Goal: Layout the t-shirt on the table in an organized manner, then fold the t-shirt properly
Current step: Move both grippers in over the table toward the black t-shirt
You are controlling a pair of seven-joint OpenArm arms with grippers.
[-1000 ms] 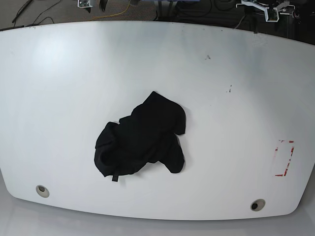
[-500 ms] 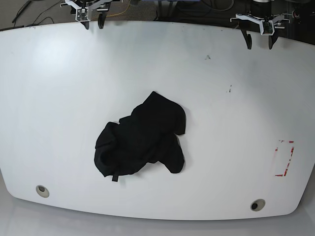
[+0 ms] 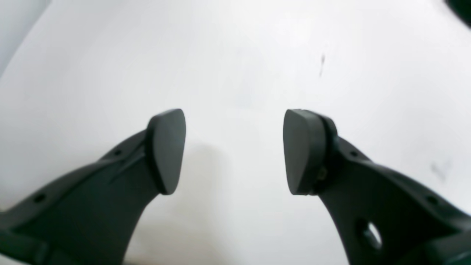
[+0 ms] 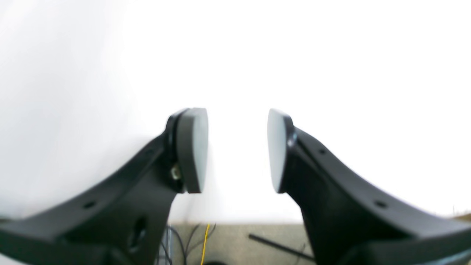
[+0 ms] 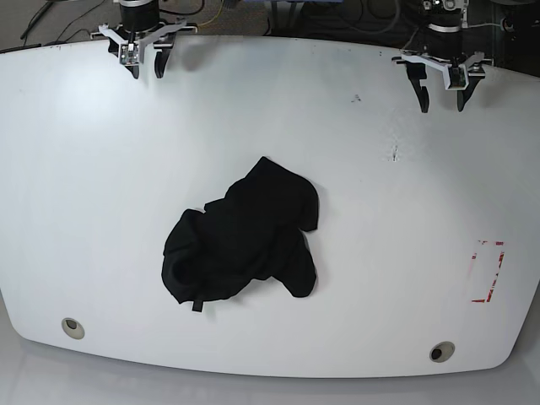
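Black t-shirt (image 5: 240,240) bunched in a heap, mid-counter.

We note it lies crumpled on the glossy white counter (image 5: 84,169), well apart from both arms. Left gripper (image 5: 440,76) hangs over the far edge, jaws spread, empty. Right gripper (image 5: 141,52) at the opposite far corner, jaws parted narrower, nothing between. Red outline mark (image 5: 488,272) near one side.

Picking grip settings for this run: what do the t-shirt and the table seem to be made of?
The t-shirt: soft matte black fabric, probably a knit; it lies crumpled in loose folds and gives no shine. The table: a hard, smooth, glossy white top, maybe laminate or coated board; it shows soft glare patches and faint shadows, which do not settle the exact material.
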